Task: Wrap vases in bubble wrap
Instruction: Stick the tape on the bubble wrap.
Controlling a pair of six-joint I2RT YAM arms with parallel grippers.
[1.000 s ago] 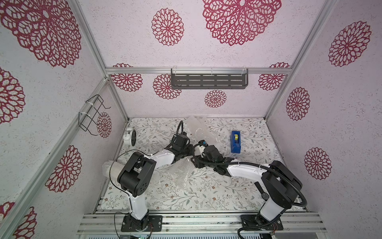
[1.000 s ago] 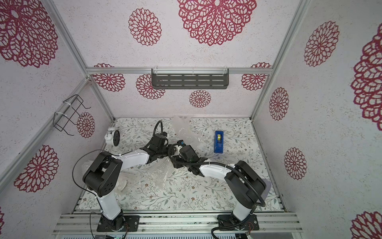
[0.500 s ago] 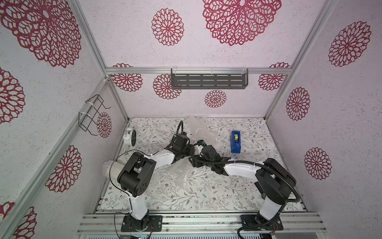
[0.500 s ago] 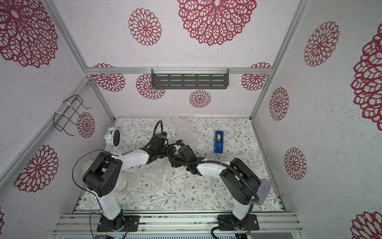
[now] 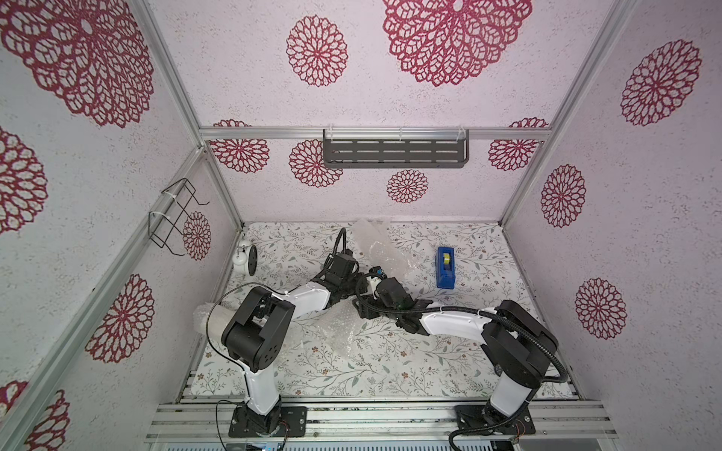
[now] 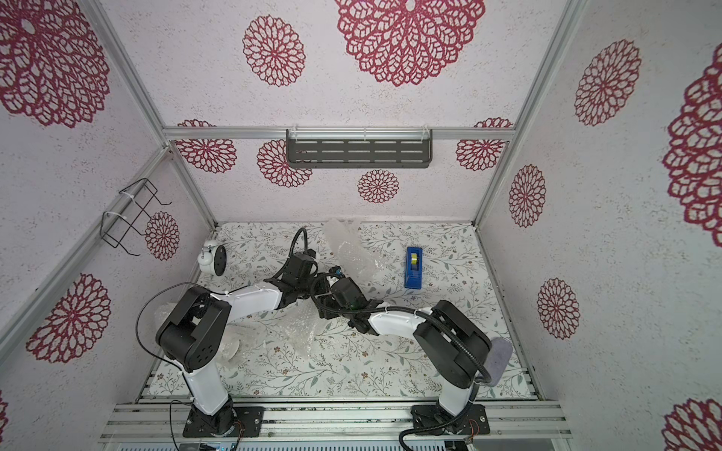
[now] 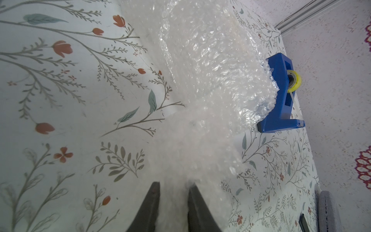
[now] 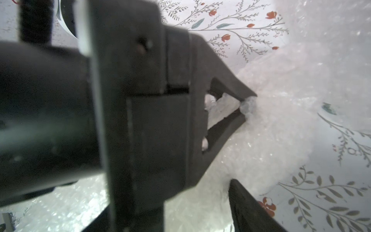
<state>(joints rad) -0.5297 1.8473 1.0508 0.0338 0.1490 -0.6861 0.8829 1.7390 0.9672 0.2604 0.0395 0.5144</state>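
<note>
Floral paper covered the bench point(image 5: 469, 351), boxed in by pale walls printed with red rosettes. Toward the upper middle of the bench in both top views lay a crumpled bundle of bubble wrap point(image 5: 381, 254), just left of the blue tape dispenser point(image 5: 445, 267). Whether a vase sat inside it could not be told. The left hand point(image 7: 173, 185) pinched a fold of that wrap. The right hand point(image 5: 360, 305) sat close beside it, spread wide and, as far as the frames showed, gripping nothing.

The step looked like a regrasp, with the right hand due to take a free edge and draw it round. To do it well, the left pinch should probably hold firm as the anchor. The right hand should bite the film a little away from the left tips, because the two hands were nearly touching and could foul each other. The pull should be gentle, lest the film tear or the bundle roll into the dispenser.

Only the right wrist view showed the left hand side-on, its fingertips point(image 8: 247, 94) pressed onto a wad of film. The left wrist view showed the wrap overlapping the dispenser's near end. A top view showed a flat lavender-grey object point(image 6: 502, 357) at the lower right of the bench, of which the left wrist view caught only an edge. It also showed a second wrapped bundle point(image 6: 233, 345) at the lower left beneath the left arm.
</note>
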